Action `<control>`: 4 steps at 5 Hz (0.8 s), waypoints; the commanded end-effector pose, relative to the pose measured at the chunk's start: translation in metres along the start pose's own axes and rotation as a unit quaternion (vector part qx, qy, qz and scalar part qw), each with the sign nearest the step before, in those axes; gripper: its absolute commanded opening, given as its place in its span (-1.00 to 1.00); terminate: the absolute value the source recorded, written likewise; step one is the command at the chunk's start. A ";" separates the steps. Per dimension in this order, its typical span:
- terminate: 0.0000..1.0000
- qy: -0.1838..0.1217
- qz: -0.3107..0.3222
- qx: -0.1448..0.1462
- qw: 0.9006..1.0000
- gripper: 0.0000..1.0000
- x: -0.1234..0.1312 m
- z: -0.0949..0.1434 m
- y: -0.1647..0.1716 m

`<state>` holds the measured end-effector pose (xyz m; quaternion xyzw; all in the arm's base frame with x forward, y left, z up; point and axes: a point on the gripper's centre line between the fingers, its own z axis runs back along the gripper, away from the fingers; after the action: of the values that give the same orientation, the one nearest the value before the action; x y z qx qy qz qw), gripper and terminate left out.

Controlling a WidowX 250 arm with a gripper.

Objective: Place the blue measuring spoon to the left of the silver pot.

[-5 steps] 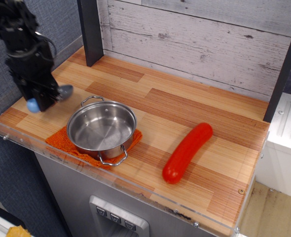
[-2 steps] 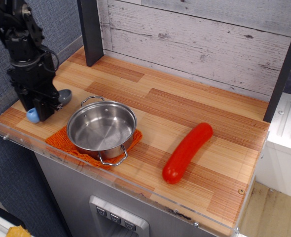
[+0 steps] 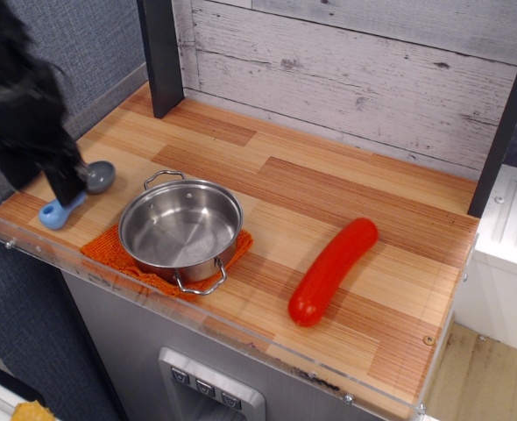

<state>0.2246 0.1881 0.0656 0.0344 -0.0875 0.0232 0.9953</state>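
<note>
The blue measuring spoon point(image 3: 59, 210) lies flat on the wooden counter, left of the silver pot point(image 3: 180, 230). Its light-blue handle points to the front left and its grey bowl point(image 3: 101, 176) to the back right. The spoon is sharp and still. My gripper point(image 3: 66, 189) is a black motion-blurred shape at the far left. Its tip is over the spoon's middle and hides it. It no longer holds the spoon, though the blur hides the jaws themselves. The pot stands upright and empty on an orange cloth point(image 3: 109, 254).
A long red sausage point(image 3: 333, 270) lies at the front right of the counter. A dark post point(image 3: 160, 54) stands at the back left and a plank wall runs behind. A clear plastic lip point(image 3: 31, 247) edges the counter's front, with a drop beyond.
The gripper carried the spoon down to the counter left of the pot and let it go. The spoon now rests flat, and the arm is blurred, moving up and left.
</note>
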 end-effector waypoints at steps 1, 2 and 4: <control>-1.00 -0.088 0.022 0.017 0.996 1.00 -0.010 0.120 -0.037; -1.00 -0.082 0.005 -0.020 0.996 1.00 0.004 0.144 -0.079; -1.00 -0.001 -0.039 -0.102 0.994 1.00 0.039 0.107 -0.127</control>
<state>0.2546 0.0551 0.1474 -0.0712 -0.0679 -0.0224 0.9949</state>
